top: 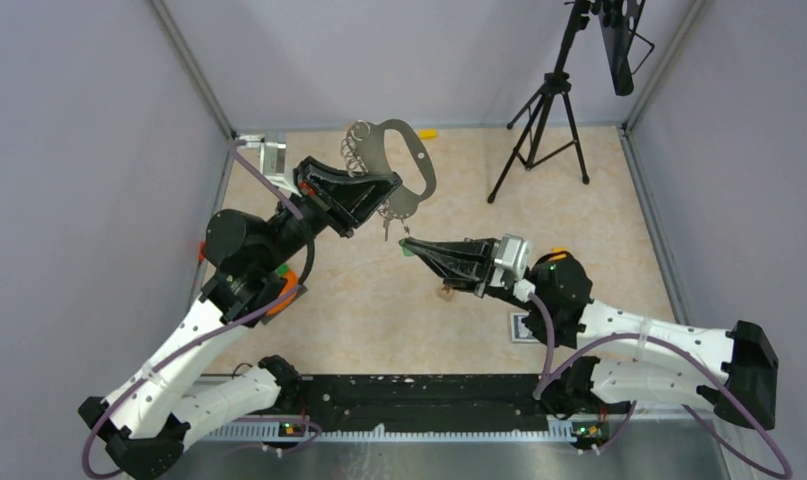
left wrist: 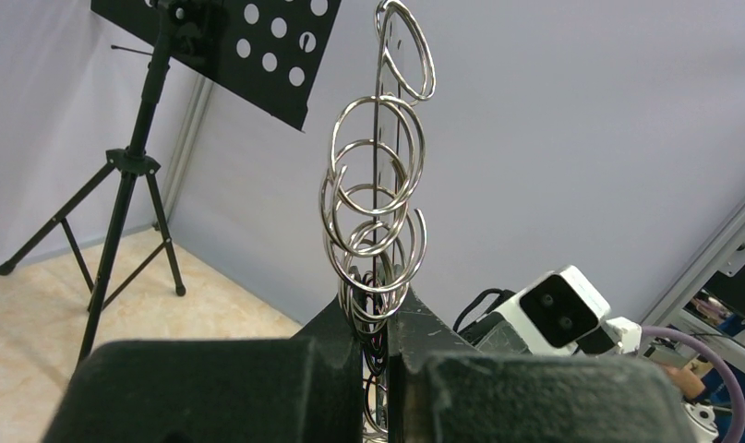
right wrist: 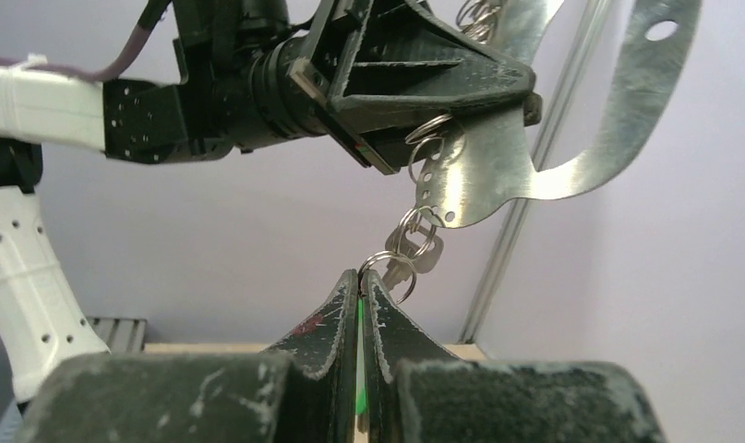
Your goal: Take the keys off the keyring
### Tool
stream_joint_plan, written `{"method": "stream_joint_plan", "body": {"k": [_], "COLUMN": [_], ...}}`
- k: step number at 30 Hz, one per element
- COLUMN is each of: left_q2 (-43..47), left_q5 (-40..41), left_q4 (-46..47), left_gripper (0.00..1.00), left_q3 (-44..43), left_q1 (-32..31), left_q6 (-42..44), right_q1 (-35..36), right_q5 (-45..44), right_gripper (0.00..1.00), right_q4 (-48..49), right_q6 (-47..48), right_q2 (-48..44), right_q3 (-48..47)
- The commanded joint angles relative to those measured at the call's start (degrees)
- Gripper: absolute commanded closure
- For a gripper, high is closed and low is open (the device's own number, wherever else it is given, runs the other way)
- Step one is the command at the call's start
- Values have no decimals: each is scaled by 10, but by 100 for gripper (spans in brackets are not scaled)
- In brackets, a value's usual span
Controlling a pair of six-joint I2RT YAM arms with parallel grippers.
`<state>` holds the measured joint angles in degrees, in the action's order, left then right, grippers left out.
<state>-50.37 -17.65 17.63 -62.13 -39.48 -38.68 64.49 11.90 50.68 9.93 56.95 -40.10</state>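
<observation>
Now at the pulling-off step. Holding the keyring (top: 421, 160) up in the air over the table (top: 599, 220) with the left end effector (top: 387, 192), clamped shut on the edge with the row of small holes. Keeping the keys (right wrist: 416, 255) dangling from that edge on little wire rings (right wrist: 413, 223), just under the flat metal. Pinching the green key (right wrist: 359, 369) from below with the right end effector (right wrist: 360, 286), closed tight, with a thin green stripe showing in the crack between the fingers. Hard to tell from here: only the green key caught, or a bit of its ring too. None of the keys off yet, by the look of it. Next, most likely: pull gently down and away with the right side, with no wobble on the left side, so as to work the little ring out of its hole. Calls for a firm pinch and a slow, maybe twisting, tug. Best not to yank, for fear of dragging the whole keyring out of the left grip. Also on the table: a small brown cube (top: 444, 293) near the right end effector, and a black tripod (top: 547, 100) at the back, well apart from the work.
</observation>
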Motion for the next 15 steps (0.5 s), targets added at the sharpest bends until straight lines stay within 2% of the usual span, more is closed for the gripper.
{"method": "stream_joint_plan", "body": {"k": [1, 8, 15], "left_q2": [-2, -2, -5], "left_q5": [5, 1, -2], "left_q4": [35, 28, 19], "left_gripper": [100, 100, 100], "left_q3": [-18, -20, -20], "left_q1": [2, 2, 2], "left_q6": [-8, -9, -12], "right_q1": [8, 8, 8], "right_q5": [59, 125, 142], "right_gripper": [100, 100, 100], "right_q4": [-47, -114, -203], "right_q6": [96, 239, 375], "right_q2": [-7, -10, -6], "right_q3": [-15, -42, -77]}}
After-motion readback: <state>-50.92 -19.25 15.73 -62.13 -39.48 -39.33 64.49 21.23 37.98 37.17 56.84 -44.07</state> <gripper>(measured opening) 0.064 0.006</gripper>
